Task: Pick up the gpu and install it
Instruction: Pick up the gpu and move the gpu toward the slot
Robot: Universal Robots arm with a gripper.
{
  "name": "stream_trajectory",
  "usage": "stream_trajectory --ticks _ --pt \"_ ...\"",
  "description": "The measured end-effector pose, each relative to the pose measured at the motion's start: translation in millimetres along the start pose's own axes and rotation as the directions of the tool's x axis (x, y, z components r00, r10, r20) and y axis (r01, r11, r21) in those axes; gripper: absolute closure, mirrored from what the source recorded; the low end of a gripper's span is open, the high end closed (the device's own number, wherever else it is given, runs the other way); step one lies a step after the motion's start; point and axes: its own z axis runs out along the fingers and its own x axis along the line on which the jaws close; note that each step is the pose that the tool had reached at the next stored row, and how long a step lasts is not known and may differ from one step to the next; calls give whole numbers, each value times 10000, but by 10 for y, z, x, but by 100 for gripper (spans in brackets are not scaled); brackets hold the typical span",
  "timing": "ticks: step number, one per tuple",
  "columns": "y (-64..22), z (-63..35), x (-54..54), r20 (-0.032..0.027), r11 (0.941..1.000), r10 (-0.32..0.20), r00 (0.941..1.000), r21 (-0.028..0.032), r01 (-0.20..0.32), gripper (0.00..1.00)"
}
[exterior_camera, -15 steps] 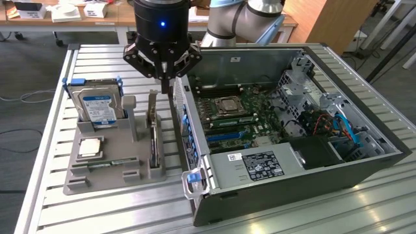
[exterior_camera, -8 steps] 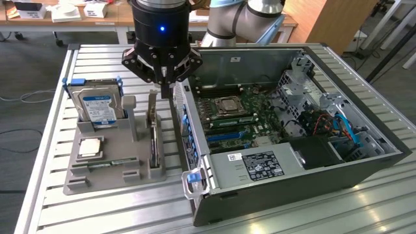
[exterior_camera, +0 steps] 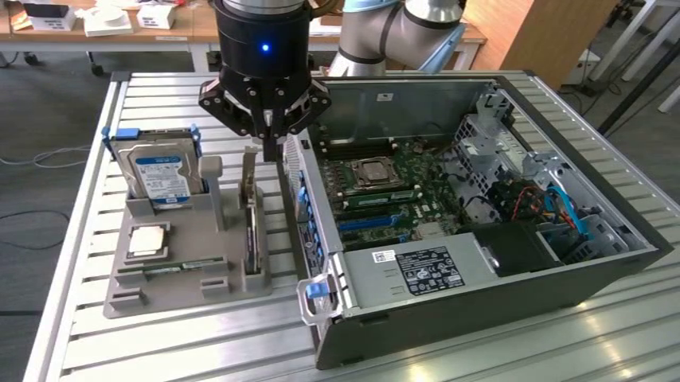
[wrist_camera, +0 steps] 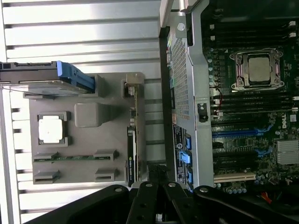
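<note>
Gripper [exterior_camera: 274, 147] is seen shut and empty, upper centre of the exterior view, between tray [exterior_camera: 159, 298] and PC case [exterior_camera: 478, 310]. gpu [exterior_camera: 252, 215] is stood on edge in the tray, just below.

Tight slot between thin dark gpu card [exterior_camera: 252, 231], standing on edge in grey plastic holder [exterior_camera: 170, 294], and perforated metal wall [exterior_camera: 302, 191] of open black computer case [exterior_camera: 478, 310]; black tool [exterior_camera: 272, 150], fingers together, hangs just above it. Card's side away from the case is crowded by grey upright post [exterior_camera: 212, 191] and silver blue-labelled hard drive [exterior_camera: 159, 171]. Open room above green motherboard [exterior_camera: 388, 195], hemmed by metal drive cage [exterior_camera: 499, 147] and grey power supply box [exterior_camera: 420, 270]; bare slatted metal tabletop [exterior_camera: 191, 342] free beside the holder.
</note>
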Motion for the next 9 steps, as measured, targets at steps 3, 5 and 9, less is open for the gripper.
stream_trajectory --ticks 3,5,9 --pt "0 0 0 1 10000 0 10000 0 0 89" --pt "0 0 0 0 10000 -1 10000 0 1 89" --pt "0 0 0 0 10000 0 10000 0 0 89"
